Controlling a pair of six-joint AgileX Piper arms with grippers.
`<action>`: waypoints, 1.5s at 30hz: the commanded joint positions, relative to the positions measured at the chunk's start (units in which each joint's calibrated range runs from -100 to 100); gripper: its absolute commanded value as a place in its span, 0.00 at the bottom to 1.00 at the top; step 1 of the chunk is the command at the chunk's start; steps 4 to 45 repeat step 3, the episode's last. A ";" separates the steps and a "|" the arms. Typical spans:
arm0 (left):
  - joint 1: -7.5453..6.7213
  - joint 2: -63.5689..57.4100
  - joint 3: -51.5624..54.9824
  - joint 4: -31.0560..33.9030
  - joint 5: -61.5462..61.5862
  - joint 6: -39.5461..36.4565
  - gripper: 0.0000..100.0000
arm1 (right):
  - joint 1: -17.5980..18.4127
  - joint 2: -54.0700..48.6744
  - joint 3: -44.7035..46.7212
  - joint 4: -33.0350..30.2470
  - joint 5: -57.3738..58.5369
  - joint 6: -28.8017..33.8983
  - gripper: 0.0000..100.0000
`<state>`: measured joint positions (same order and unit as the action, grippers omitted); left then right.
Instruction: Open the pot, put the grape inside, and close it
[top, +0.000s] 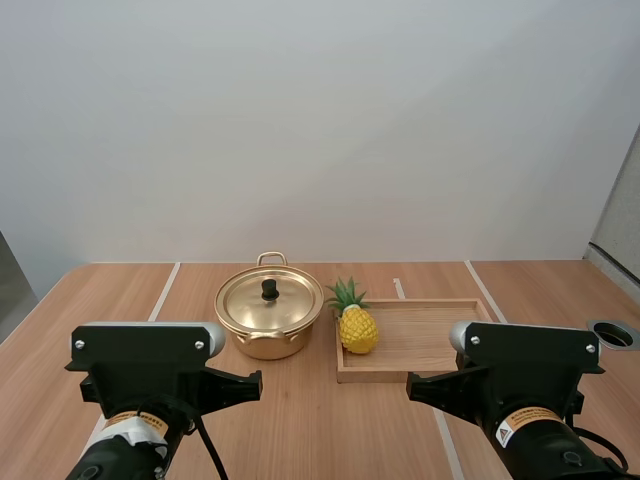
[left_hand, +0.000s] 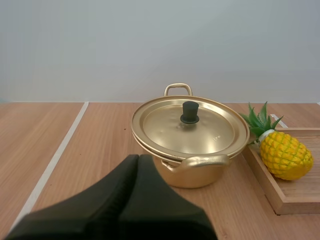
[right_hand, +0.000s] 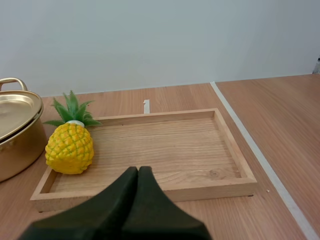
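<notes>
Lidded pot (top: 268, 322) and wooden tray (top: 430, 338) on the table (top: 310, 430); both grippers idle.
Left gripper (left_hand: 138, 159) has its fingers pressed together, gripping nothing, short of the pot; the pot stands mid-table, lid (top: 270, 301) on; just right of it a pineapple (top: 357, 328) sits upright at the tray's left edge; right gripper (right_hand: 138, 171) fingers likewise together, empty, before the tray's near edge.

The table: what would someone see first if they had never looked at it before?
The shiny gold pot near the middle of the table catches the eye first, its lid on, with a black knob on top. Right beside it a bright yellow pineapple stands in the wooden tray, at the end nearest the pot. The left gripper and right gripper are both shut on nothing.
</notes>
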<state>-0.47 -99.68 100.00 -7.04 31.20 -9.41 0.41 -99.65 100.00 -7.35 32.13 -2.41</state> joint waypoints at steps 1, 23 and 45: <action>0.09 -0.32 0.00 0.04 -1.92 0.10 0.00 | -0.31 -0.35 0.00 -0.28 -0.33 -0.13 0.00; 0.09 -0.32 0.00 0.04 -1.92 0.10 0.00 | -0.31 -0.35 0.00 -0.28 -0.33 -0.13 0.00; 0.09 -0.32 0.00 0.04 -1.92 0.10 0.00 | -0.31 -0.35 0.00 -0.28 -0.33 -0.13 0.00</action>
